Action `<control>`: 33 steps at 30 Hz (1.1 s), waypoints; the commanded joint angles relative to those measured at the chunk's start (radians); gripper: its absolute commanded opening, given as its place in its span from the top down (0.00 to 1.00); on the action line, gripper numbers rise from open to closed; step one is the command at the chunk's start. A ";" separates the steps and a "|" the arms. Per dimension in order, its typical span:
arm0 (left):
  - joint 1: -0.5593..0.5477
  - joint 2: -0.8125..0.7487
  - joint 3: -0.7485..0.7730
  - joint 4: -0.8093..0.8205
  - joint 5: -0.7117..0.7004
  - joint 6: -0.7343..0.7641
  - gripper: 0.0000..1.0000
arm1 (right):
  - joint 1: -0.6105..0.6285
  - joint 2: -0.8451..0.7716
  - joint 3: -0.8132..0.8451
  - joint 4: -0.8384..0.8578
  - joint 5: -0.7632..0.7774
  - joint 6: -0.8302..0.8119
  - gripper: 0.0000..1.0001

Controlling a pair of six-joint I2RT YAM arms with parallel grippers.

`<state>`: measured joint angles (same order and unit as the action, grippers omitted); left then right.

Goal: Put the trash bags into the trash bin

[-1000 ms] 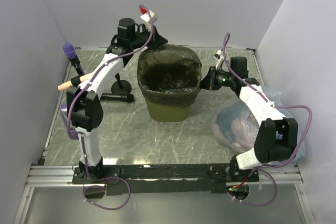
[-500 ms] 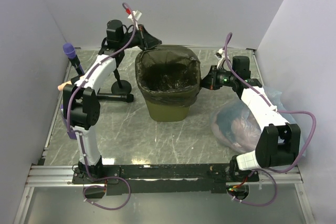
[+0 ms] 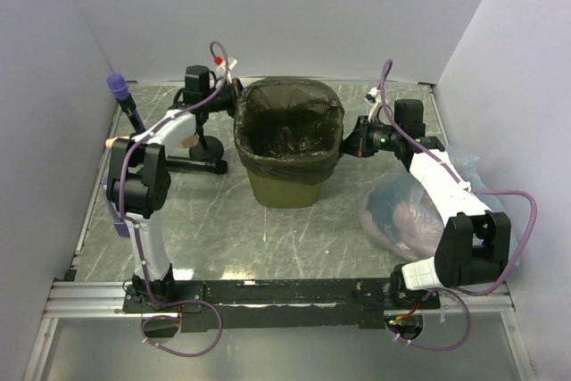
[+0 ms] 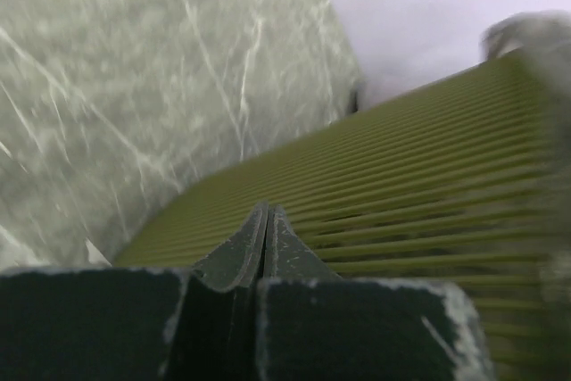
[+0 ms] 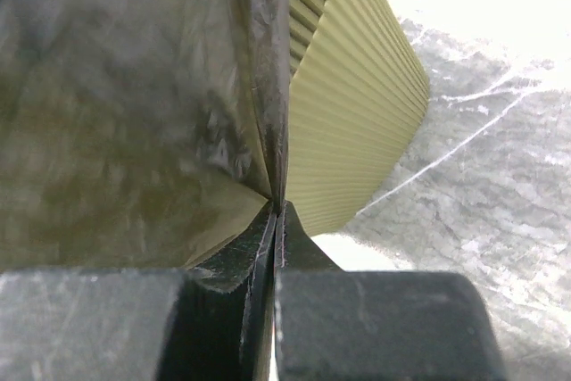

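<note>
1. The trash bag (image 3: 287,131) is thin, crinkly dark film. I judge it almost weightless, limp and slippery. It will follow a pull but not a push, and it could tear if dragged hard across a rim.
2. The best hold, I think, is a bunched fold of the loose skirt hanging outside the rim. The stretched part across the mouth offers no slack to pinch.
3. The bag already sits inside the trash bin (image 3: 284,186), at the centre of the top view on the bench (image 3: 214,220). Its mouth is turned over the rim as a dark collar, and the olive wall is bare below it.
4. My right claw (image 3: 343,144) is clamped on the bag at the right side of the bin. In its wrist view the tips (image 5: 277,211) are pressed together. A pleat of film (image 5: 125,86) rises straight out from between them, and the ribbed bin wall (image 5: 357,104) lies to the right of that pleat.
5. My left claw (image 3: 234,101) is at the upper left of the rim in the top view. It is closed tip to tip (image 4: 266,216) with nothing between the fingers.
6. Just beyond those tips the left wrist view shows only olive slats (image 4: 401,176) and no dark film. I cannot tell whether the claw touches the wall.
</note>
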<state>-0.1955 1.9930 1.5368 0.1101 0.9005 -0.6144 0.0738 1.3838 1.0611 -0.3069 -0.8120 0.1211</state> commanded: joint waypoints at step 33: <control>-0.011 -0.842 -0.257 -0.550 -0.356 1.125 0.16 | -0.062 -0.502 -0.114 -0.291 -0.171 -0.734 0.28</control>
<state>-0.1917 1.2453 1.3735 -0.3305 0.5255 0.2535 0.0048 0.9283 1.0004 -0.5194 -0.9096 -0.3870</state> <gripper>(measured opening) 0.845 0.719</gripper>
